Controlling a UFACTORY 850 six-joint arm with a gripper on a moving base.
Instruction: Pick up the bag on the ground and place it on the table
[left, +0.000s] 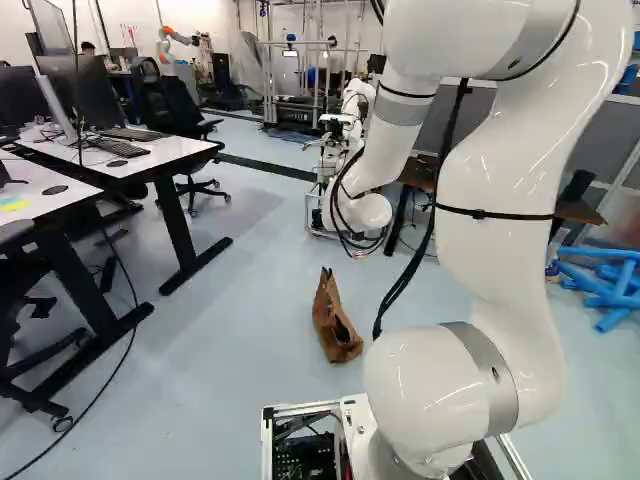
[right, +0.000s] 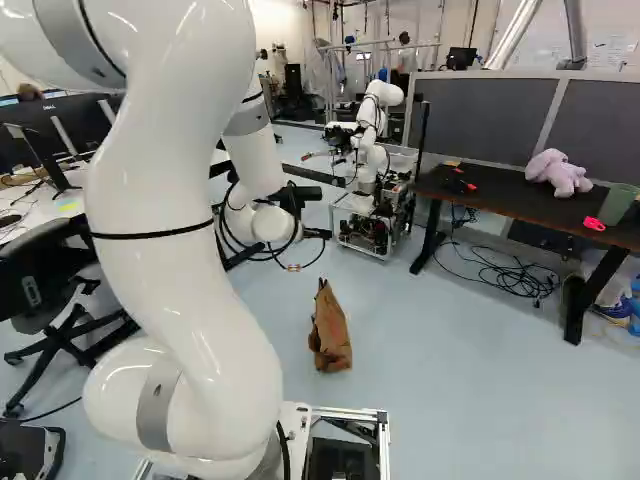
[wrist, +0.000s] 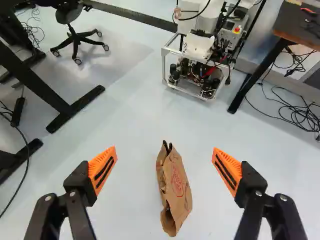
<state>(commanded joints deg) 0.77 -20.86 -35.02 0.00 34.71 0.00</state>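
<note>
Part of the black gripper (right: 317, 233) shows beyond the wrist in the right base view, high above the floor. In the wrist view the gripper (wrist: 164, 167) is wide open, its orange pads far apart. The crumpled brown paper bag (wrist: 176, 187) is on the floor below and appears between the spread fingers, touched by neither. It also shows as a brown bag (left: 335, 322) ahead of the base, left of the arm. A dark-topped table (right: 455, 186) stands at the right of the right base view.
A plush toy (right: 558, 172) and a green container (right: 618, 204) are on the dark table, with loose cables (right: 515, 277) on the floor beneath. Another robot (right: 372, 205) stands beyond the bag. White desks (left: 125, 160) and office chairs are on the left; blue tubes (left: 605, 285) lie at the right.
</note>
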